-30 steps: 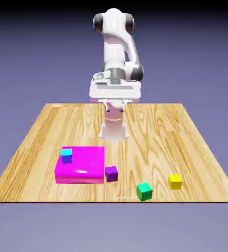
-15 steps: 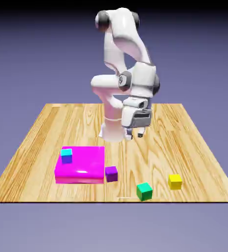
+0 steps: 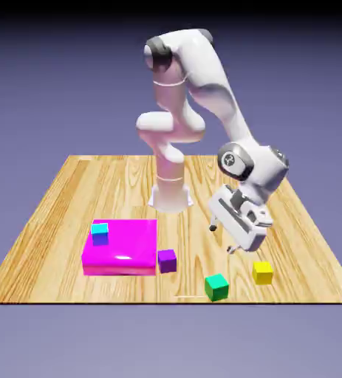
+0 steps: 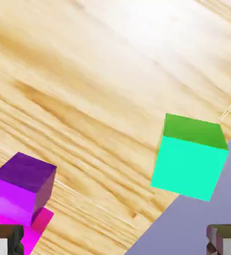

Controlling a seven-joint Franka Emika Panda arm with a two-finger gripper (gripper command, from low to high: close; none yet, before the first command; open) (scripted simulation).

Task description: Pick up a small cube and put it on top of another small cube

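While the open, empty gripper [image 3: 224,239] hangs tilted above grainy wooden table [image 3: 70,199], the yellow cube [image 3: 262,272] sits just beside it, well apart from the cyan-topped cube [image 3: 100,233] on the glossy magenta slab [image 3: 129,247].

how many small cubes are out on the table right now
4. Cyan-topped cube sits on the magenta block; purple cube beside that block; green cube near the front edge; yellow cube toward the exterior view's right. None looks hidden.

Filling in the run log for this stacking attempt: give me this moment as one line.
phase: approach | fingers: open, empty | yellow cube: on table, untouched | cyan-topped cube: on magenta block | stacked: no
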